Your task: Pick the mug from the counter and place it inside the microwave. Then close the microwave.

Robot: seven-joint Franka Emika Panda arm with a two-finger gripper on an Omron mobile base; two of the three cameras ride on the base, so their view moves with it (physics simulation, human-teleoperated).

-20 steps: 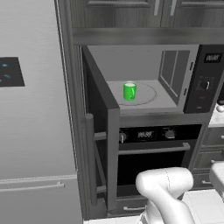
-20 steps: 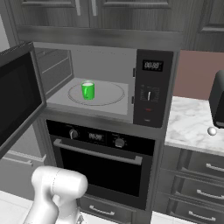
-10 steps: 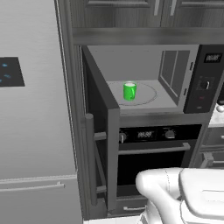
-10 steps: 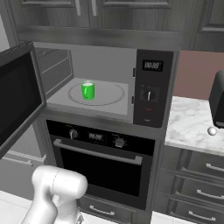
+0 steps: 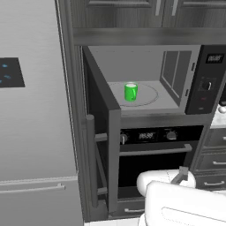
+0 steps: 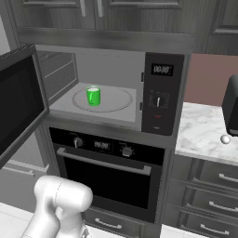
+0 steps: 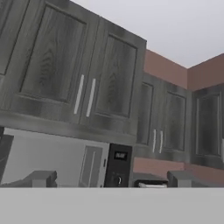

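We see the mug [image 5: 130,92] upright on the microwave [image 6: 160,95] turntable, door open; our gripper [image 7: 109,179] seems spread, holding nothing.

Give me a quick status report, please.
Gripper open, empty, pointing up at the cabinets. Mug on microwave turntable. Door open, nothing blocking its swing.

Green mug [image 5: 130,92] [image 6: 93,96] upright on the turntable inside the microwave [image 5: 205,79] [image 6: 161,93] [image 7: 116,166] (left of centre). Microwave door swung wide open. Marble counter [image 6: 204,131] lies right of it.
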